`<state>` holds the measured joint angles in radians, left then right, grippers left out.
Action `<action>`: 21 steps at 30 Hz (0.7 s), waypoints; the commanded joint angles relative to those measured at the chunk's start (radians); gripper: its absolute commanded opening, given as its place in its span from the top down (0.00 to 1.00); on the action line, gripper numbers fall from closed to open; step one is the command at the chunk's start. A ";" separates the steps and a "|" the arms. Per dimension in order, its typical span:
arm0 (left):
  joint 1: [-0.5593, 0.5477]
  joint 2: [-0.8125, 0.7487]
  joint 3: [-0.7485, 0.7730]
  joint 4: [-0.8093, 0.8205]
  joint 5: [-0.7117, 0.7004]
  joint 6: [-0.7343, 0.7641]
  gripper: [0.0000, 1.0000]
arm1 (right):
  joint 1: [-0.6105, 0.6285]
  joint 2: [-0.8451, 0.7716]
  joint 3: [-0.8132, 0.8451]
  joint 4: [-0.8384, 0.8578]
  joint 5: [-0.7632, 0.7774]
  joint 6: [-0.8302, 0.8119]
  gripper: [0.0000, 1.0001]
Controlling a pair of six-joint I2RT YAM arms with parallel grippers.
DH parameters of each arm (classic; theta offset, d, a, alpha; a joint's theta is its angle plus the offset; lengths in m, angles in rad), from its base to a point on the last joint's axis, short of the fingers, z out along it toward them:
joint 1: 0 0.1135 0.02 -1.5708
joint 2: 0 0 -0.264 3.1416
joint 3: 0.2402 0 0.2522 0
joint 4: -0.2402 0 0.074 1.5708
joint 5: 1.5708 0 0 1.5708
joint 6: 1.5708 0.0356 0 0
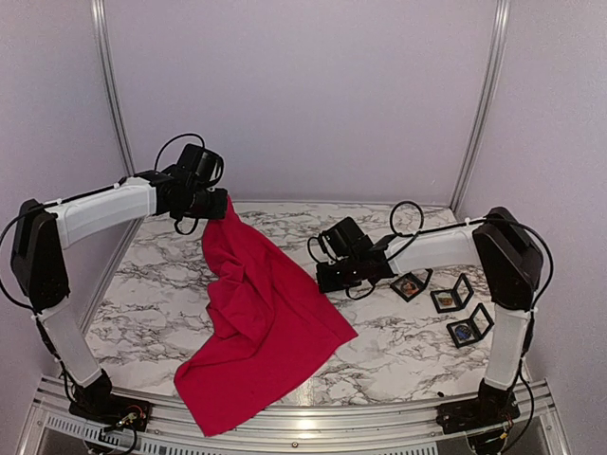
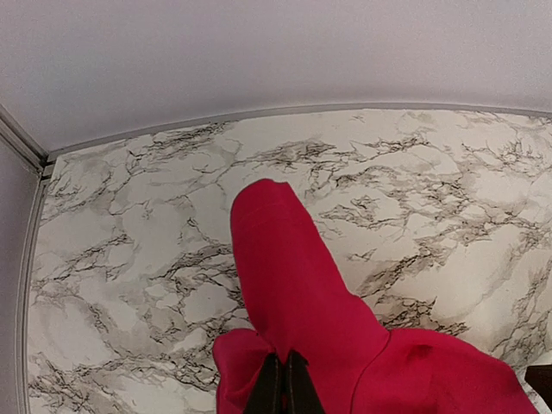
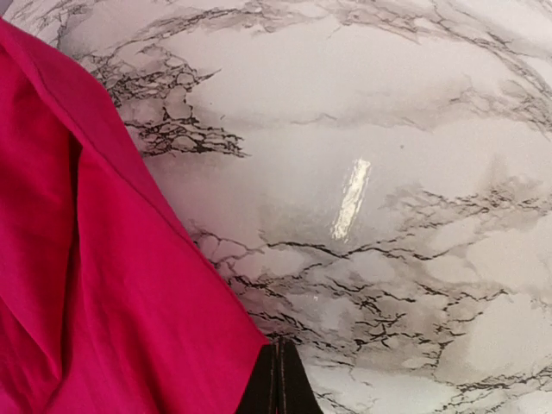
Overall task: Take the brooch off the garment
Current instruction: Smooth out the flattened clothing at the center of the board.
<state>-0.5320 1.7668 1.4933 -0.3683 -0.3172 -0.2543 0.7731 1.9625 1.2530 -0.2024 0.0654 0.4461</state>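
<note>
- Top view: left gripper (image 1: 220,210) is raised above the far-left part of the white-and-grey marble-pattern table (image 1: 417,353), jaws clamped on the top of a plain bright red short-sleeved T-shirt (image 1: 270,318).
- T-shirt hangs from that grip as a narrow fold, then fans out over the table down to its near edge, left of centre.
- Right gripper (image 1: 324,279) sits low over the table, just beside the T-shirt's right edge. Its jaw state is too small to read here.
- Right of it lie a small black open box (image 1: 411,284), a second (image 1: 451,299) and a third (image 1: 469,329), well apart from the T-shirt.
- Left wrist view: left gripper (image 2: 278,392) has its fingers pressed together, with red fabric bunched around them. T-shirt (image 2: 293,293) drapes away from them toward the table (image 2: 129,241).
- Right wrist view: right gripper (image 3: 278,384) is fully closed, fingers touching. Cannot tell if anything is pinched between them.
- T-shirt (image 3: 103,285) fills the left side. Its edge runs diagonally down to the fingertips and meets the left finger. Table (image 3: 388,129) takes the rest.
</note>
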 commanded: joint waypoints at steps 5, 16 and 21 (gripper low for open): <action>0.058 0.020 0.050 0.081 0.171 0.032 1.00 | -0.020 -0.058 0.007 0.068 -0.014 0.010 1.00; 0.052 0.426 0.382 0.073 0.337 0.040 1.00 | 0.015 -0.017 0.033 0.051 -0.055 0.025 1.00; 0.052 0.598 0.624 0.006 0.338 0.029 0.97 | 0.043 0.005 0.025 0.064 -0.127 0.029 1.00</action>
<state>-0.4828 2.2852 1.9575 -0.3195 0.0040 -0.2276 0.7830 1.9324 1.2522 -0.1555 -0.0036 0.4644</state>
